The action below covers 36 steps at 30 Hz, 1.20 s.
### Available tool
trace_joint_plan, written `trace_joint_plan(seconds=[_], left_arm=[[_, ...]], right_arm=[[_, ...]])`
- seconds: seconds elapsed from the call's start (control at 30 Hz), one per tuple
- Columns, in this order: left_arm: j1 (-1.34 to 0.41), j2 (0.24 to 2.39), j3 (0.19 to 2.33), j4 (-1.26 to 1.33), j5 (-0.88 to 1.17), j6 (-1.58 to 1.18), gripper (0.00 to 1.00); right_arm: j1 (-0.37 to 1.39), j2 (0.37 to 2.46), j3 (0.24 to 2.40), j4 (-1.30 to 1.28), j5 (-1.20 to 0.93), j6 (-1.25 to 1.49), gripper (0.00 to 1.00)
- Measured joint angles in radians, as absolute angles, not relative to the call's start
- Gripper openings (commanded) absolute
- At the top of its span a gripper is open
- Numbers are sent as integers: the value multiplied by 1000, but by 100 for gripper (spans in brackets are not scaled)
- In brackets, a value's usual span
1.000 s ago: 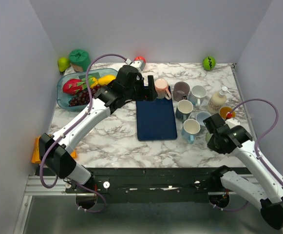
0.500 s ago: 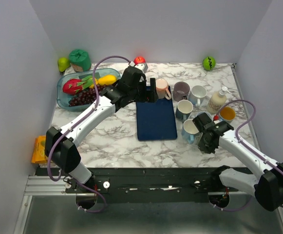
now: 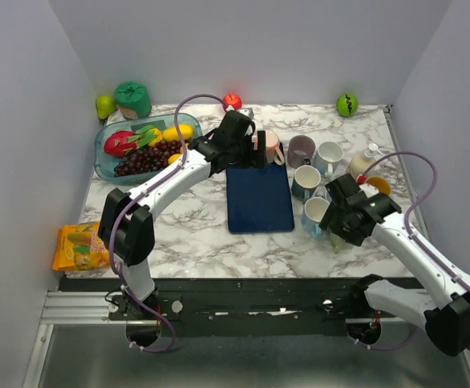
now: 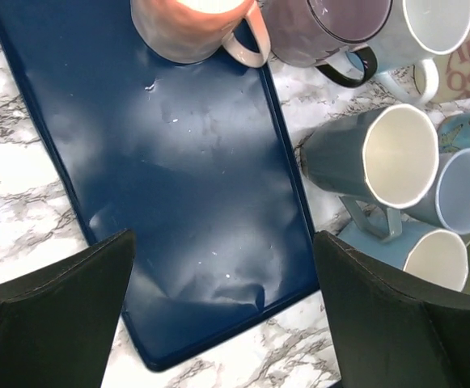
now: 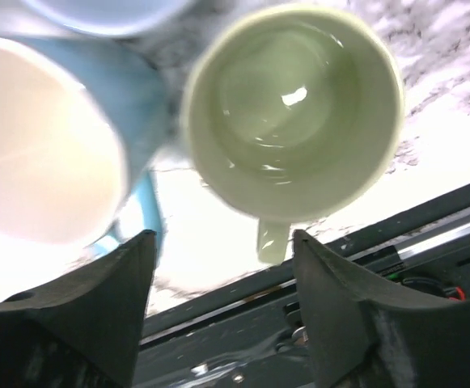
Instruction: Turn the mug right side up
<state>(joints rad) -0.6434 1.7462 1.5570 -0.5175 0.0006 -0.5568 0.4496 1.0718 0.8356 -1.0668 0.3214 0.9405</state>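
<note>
Upright green mug (image 5: 291, 113), blue mug (image 5: 48, 153) just beside it. Your right gripper (image 5: 222, 246), clamped a second ago, now gapes over it; left gripper (image 4: 222, 242) wide.

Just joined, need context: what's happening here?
The right end effector hangs open just above a pale green mug at the near right edge of the table. The mug sits mouth up, free of any grip, so the flip looks done. The left end effector hovers open over the blue mat, near a pink mug, holding nothing. The other mugs stand clustered beside the mat.
</note>
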Motion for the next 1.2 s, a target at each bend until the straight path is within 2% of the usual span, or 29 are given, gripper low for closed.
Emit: trace_joint_plan(seconds=[0.07, 0.23, 0.33, 0.6, 0.9, 1.2], left_arm=[[-643, 1783, 1576, -511, 0, -578, 99], [-653, 1876, 1640, -479, -7, -628, 99], [-673, 1934, 1691, -453, -32, -657, 99], [-728, 2121, 1872, -419, -166, -752, 99], [-762, 2341, 2064, -445, -384, -830, 95], [-761, 2449, 2160, -449, -500, -836, 81]], right_arm=[[450, 1036, 883, -1095, 325, 934, 84], [450, 933, 975, -1165, 345, 903, 88], [450, 855, 1015, -1192, 350, 878, 94], [450, 706, 1084, -1225, 350, 855, 94], [450, 677, 1108, -1271, 350, 855, 94], [450, 665, 1114, -1305, 349, 852, 93]])
